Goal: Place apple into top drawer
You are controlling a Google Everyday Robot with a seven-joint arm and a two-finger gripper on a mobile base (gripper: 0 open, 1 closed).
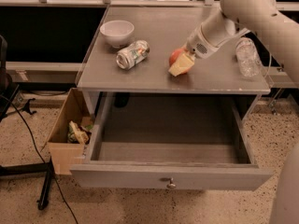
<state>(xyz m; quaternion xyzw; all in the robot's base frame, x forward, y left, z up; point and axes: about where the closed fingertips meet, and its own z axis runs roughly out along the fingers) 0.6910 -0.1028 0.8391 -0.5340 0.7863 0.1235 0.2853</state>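
The apple (pixel 176 55), red-orange, rests on the grey table top (pixel 154 76), right of centre. My gripper (pixel 181 63) reaches down from the upper right and sits right at the apple, with a pale yellow finger (pixel 181 66) in front of it. The top drawer (pixel 168 146) is pulled wide open below the table top. Its inside shows nothing in it, and its front panel has a small round knob (pixel 171 184).
A white bowl (pixel 117 32) and a can lying on its side (pixel 132 54) stand on the table's left half. A clear plastic bottle (pixel 246 56) lies at the right edge. A brown cardboard box (pixel 70 132) with trash sits on the floor left of the drawer.
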